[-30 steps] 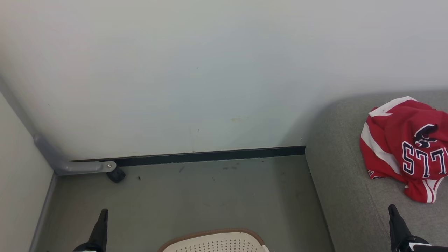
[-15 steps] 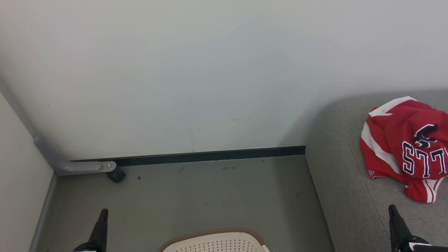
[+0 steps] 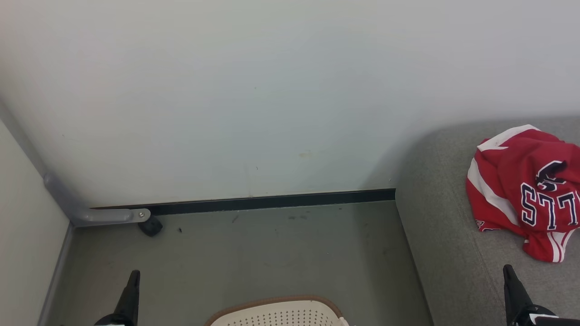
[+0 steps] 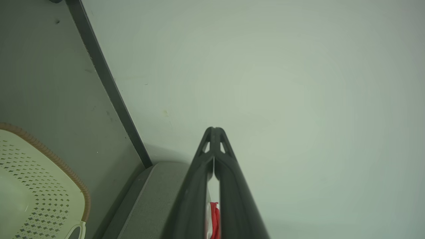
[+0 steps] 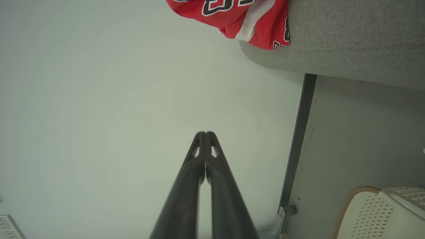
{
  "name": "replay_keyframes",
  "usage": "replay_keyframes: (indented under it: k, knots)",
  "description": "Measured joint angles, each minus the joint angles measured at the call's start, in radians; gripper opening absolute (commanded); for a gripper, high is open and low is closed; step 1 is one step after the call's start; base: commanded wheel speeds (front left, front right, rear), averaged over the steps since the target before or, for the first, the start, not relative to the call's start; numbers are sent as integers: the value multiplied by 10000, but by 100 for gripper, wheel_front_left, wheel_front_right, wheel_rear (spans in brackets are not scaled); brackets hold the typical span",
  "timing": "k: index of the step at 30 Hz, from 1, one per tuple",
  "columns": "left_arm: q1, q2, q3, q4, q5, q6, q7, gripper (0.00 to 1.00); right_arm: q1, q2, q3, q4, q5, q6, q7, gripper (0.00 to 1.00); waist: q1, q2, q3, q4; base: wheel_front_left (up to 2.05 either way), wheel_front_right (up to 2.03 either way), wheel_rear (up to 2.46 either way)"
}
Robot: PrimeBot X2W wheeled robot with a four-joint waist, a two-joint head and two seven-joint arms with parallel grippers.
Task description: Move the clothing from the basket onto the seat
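The red clothing (image 3: 525, 190), with white stripes and navy letters, lies crumpled on the grey seat (image 3: 444, 235) at the right. In the right wrist view the clothing (image 5: 239, 16) hangs at the seat (image 5: 348, 43) edge. The cream basket (image 3: 276, 313) with its brown rim pokes up at the bottom centre; no clothing shows in the part I see. My left gripper (image 3: 133, 277) is shut and empty at lower left, over the floor. My right gripper (image 3: 507, 271) is shut and empty above the seat's front, below the clothing. The fingers meet in both wrist views, left gripper (image 4: 214, 129) and right gripper (image 5: 203, 133).
A pale wall (image 3: 272, 90) with a dark skirting strip (image 3: 272, 201) closes off the far side. A grey pipe bracket with a black caster (image 3: 149, 225) sits at the left corner. Grey-green floor (image 3: 253, 253) lies between wall and basket (image 4: 36, 192).
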Motion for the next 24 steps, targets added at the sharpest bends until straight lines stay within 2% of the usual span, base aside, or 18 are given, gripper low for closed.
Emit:
replay_keyframes:
  k: [24]
  knots:
    - [0, 0, 0, -2, 0, 0, 0, 0, 0, 2, 0, -2, 0, 0, 0, 0, 0, 0, 0, 0, 0, 0, 0]
